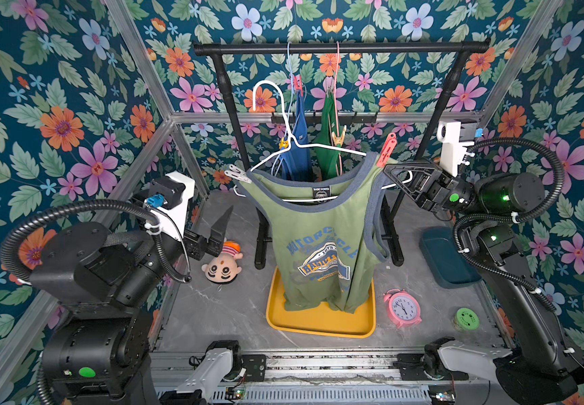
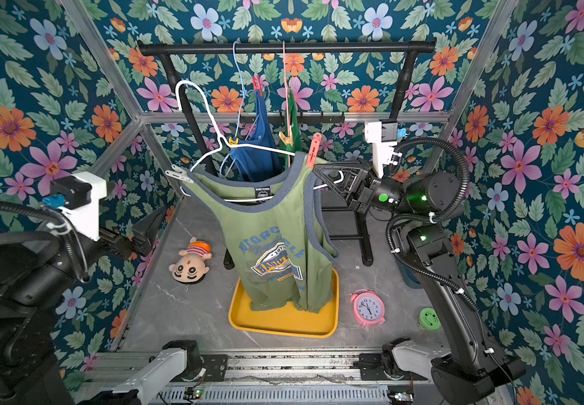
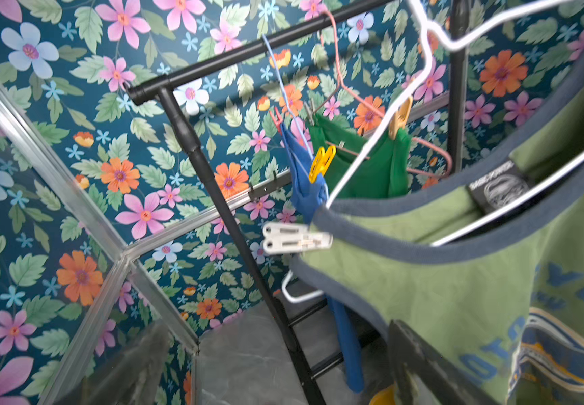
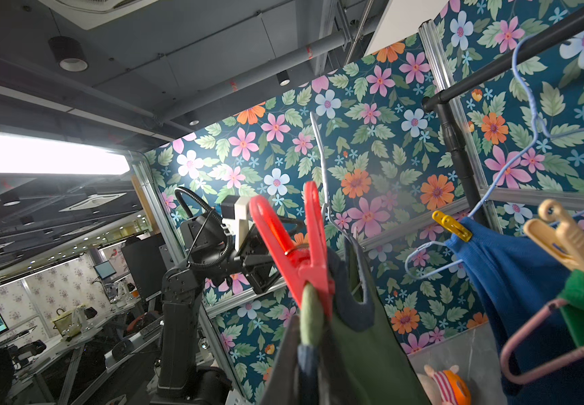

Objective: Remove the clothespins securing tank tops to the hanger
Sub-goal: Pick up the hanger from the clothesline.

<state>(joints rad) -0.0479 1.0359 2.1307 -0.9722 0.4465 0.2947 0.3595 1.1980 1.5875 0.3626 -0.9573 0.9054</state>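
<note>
An olive tank top (image 1: pixel 318 224) with grey trim hangs on a white hanger (image 1: pixel 318 145) whose hook is off the rail. A red clothespin (image 1: pixel 386 149) (image 4: pixel 301 252) pins its right shoulder and a white clothespin (image 1: pixel 238 174) (image 3: pixel 295 238) its left. My right gripper (image 1: pixel 394 175) (image 4: pixel 304 354) is shut on that right shoulder and hanger end, just below the red pin. My left gripper (image 1: pixel 220 228) (image 3: pixel 283 371) stands open and empty, lower left of the white pin. Behind hang a blue tank top (image 1: pixel 299 140) with a yellow clothespin (image 1: pixel 284 143) and a green tank top (image 1: pixel 329 140) with a beige one (image 1: pixel 339 135).
A black clothes rack (image 1: pixel 339 48) stands at the back. Under the olive top lies a yellow tray (image 1: pixel 318 326). A plush doll (image 1: pixel 222 263) lies near the left gripper. A pink alarm clock (image 1: pixel 402 308), a green disc (image 1: pixel 467 319) and a teal bin (image 1: pixel 448 259) sit on the right.
</note>
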